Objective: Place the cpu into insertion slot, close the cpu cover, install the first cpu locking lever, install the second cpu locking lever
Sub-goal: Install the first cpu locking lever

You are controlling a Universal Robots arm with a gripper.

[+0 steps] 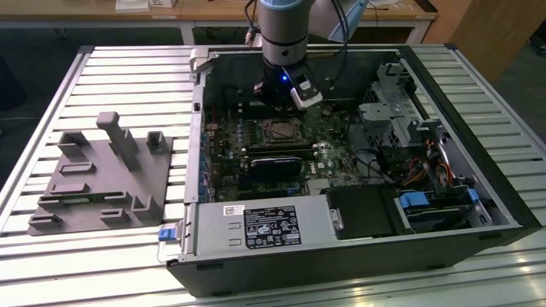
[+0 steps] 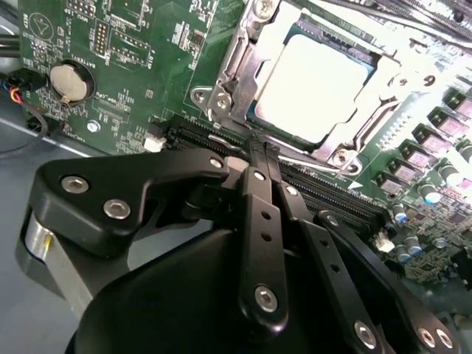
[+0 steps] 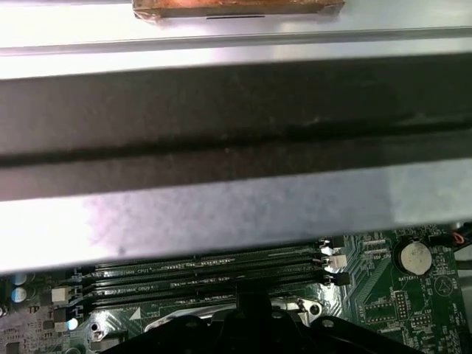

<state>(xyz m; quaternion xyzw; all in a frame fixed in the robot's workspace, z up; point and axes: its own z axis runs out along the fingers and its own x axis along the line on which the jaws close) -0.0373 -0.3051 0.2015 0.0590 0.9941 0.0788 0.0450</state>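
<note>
The cpu point(image 2: 313, 74) is lying seated in the slot point(image 1: 263, 132), and the cover point(image 2: 245, 68) is lying flat over it, framing its bright top, so the work is looking to be at the lever stage. Which of the two levers, if either, is in hand I cannot tell. In the second wrist view the gripper point(image 2: 258, 156) is hanging low at the socket's edge, its jaws drawn together with no gap showing. The tips are sitting right by the thin lever point(image 2: 317, 162), but whether they are pressing on it is hidden. By my reckoning, latching calls for a small, firm push that is carrying the rod down and sideways under its catch without skating off it. The memory slots point(image 2: 332, 195) are running just beside the tips, so they are crowding the path. The case wall point(image 3: 221, 147) is looming near the wrist, the coin cell point(image 2: 70, 81) is sitting well apart, and a grey fixture point(image 1: 102, 173) is resting outside the case.
</note>
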